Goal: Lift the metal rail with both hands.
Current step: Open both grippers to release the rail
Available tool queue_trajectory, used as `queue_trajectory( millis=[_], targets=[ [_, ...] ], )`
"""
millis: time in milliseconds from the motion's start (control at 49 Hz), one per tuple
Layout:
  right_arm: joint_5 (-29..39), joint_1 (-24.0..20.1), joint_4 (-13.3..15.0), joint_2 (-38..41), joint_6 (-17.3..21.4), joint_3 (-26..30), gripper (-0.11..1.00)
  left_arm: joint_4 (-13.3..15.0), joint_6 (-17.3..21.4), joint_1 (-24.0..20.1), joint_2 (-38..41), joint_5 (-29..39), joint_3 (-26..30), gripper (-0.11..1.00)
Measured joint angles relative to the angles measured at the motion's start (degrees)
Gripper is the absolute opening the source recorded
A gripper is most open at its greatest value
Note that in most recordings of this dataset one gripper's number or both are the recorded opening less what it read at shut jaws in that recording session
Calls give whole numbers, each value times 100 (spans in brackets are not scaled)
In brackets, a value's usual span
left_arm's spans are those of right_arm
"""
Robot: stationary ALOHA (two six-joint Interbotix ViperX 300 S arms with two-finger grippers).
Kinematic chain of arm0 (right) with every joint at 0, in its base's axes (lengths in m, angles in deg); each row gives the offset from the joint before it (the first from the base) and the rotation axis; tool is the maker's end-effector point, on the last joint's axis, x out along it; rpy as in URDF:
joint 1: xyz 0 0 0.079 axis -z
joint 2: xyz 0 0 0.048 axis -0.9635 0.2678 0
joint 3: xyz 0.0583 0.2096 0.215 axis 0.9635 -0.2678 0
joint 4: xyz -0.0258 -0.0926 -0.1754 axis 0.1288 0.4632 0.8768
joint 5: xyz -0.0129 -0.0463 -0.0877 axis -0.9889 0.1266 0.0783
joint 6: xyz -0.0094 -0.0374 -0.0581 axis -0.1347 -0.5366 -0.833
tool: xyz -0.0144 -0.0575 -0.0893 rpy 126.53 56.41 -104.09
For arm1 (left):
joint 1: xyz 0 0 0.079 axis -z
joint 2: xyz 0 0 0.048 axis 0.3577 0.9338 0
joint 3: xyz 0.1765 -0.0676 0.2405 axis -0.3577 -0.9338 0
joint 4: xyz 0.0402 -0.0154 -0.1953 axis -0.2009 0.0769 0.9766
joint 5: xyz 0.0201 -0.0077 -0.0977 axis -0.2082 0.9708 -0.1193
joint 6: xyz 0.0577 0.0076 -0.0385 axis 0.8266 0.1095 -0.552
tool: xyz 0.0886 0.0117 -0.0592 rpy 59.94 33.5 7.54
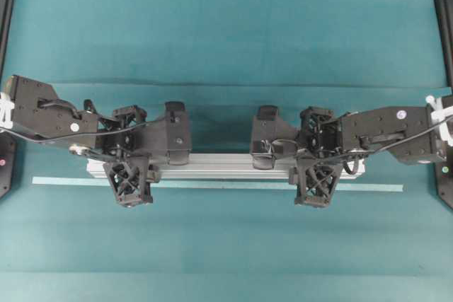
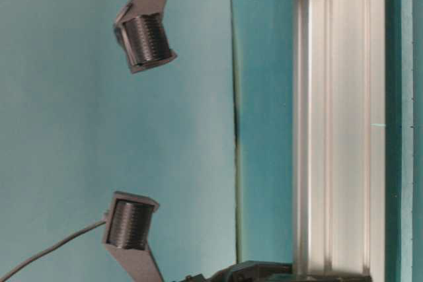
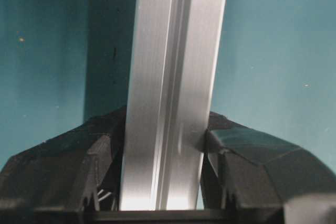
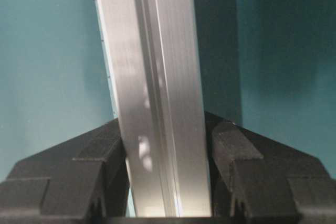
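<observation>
Overhead view: you are pinching the metal rail (image 1: 212, 166) with left gripper (image 1: 129, 183) and right gripper (image 1: 316, 184), one near each end. Judging by wrist-view shadows, the lift is seemingly beginning; raising remains.

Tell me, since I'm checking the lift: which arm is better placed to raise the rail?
Neither: left gripper and right gripper both clamp the metal rail, near opposite ends, so both should lift together.

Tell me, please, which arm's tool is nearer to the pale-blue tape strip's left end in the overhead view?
Left. The left tool grips the metal rail close to the tape strip's left end; the right tool holds the rail far along, toward the strip's other end.
</observation>
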Motion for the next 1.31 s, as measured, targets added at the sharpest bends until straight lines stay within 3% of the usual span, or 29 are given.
queue_trajectory(
  millis=[838, 1307],
  targets=[
    [-369, -18, -18, 114, 0, -70, 38, 0, 9, 9, 158, -378, -149, 36],
    [-396, -18, -141, 114, 0, -88, 39, 18, 220, 18, 62, -563, -352, 36]
  ],
)
